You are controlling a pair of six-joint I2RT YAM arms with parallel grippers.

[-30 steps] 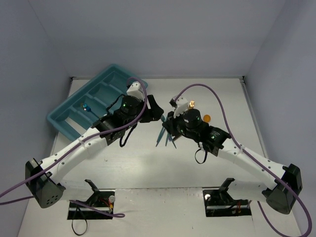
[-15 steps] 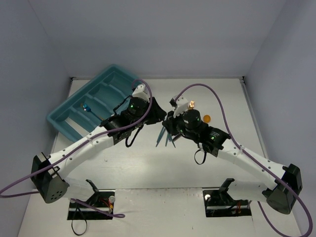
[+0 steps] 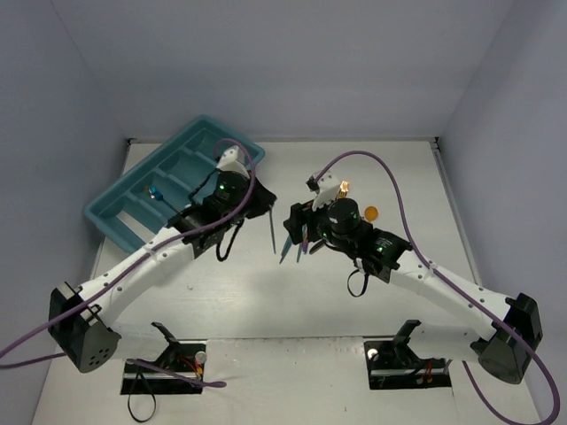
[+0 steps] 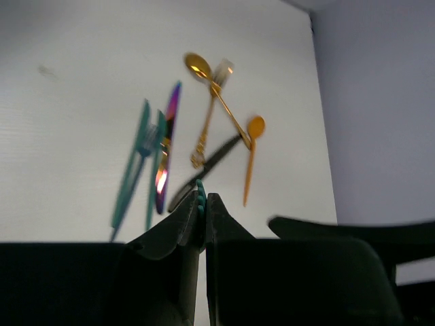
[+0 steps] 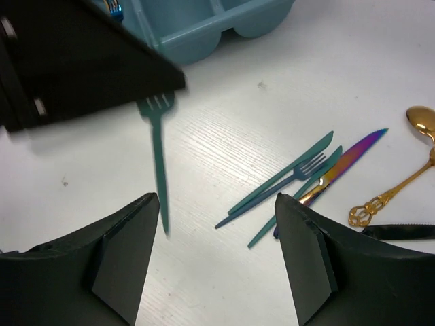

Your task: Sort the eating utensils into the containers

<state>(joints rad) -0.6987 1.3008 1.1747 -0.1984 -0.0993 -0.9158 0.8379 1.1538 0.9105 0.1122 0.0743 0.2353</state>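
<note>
A teal fork (image 3: 272, 233) hangs from my left gripper (image 3: 264, 206), which is shut on its tines (image 4: 200, 192). In the right wrist view the fork (image 5: 159, 159) points handle-down, above the white table. My right gripper (image 3: 295, 232) stands open beside it, with nothing between its fingers (image 5: 129, 238). Below it lie more eating utensils: teal pieces (image 5: 285, 178), an iridescent purple knife (image 5: 353, 157), a gold spoon (image 5: 423, 122) and a black knife (image 5: 401, 232). The teal tray of containers (image 3: 115, 221) sits at the back left, behind the left arm.
A small blue and gold item (image 3: 155, 191) lies in one tray compartment. An orange-gold spoon bowl (image 3: 370, 212) shows just right of the right wrist. The left wrist view shows gold pieces (image 4: 211, 109) crossed over the black knife (image 4: 204, 170). Grey walls close in three sides.
</note>
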